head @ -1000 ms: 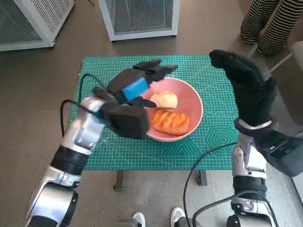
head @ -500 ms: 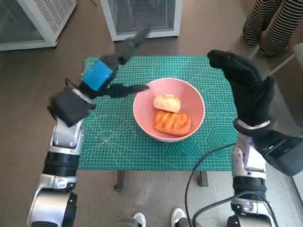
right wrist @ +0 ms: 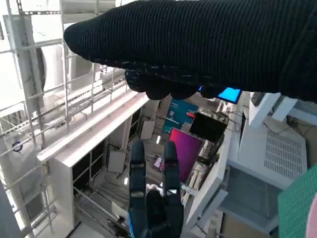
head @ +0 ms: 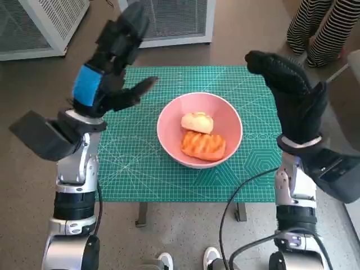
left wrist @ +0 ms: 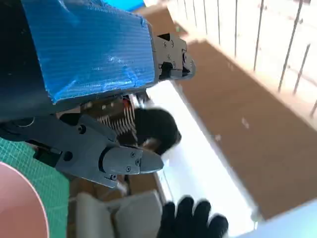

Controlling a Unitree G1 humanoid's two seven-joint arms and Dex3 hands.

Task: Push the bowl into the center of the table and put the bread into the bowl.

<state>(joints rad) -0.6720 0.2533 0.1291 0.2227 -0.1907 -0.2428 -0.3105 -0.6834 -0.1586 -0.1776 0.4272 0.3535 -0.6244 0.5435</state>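
A pink bowl (head: 229, 120) sits near the middle of the green mat. Two pieces of bread lie inside it: a pale round roll (head: 197, 121) and a browned ridged one (head: 203, 144). My left hand (head: 108, 70), black with blue tape, is raised high above the mat's left side, fingers spread and holding nothing. My right hand (head: 291, 97) in the black glove is lifted above the mat's right edge, fingers apart and empty. The left wrist view shows a sliver of the bowl (left wrist: 17, 203) and my gloved right hand (left wrist: 190, 220). My left hand (right wrist: 152, 198) appears upright in the right wrist view.
The green cutting mat (head: 140, 163) covers the small table. White mesh cabinets (head: 169, 17) stand on the floor behind it. A person's striped legs (head: 318, 28) are at the far right. Black cables (head: 239, 208) hang in front of the table.
My left hand has risen up and away from the bowl's left rim, swinging toward the far left. The bowl, the bread and my right hand stay put.
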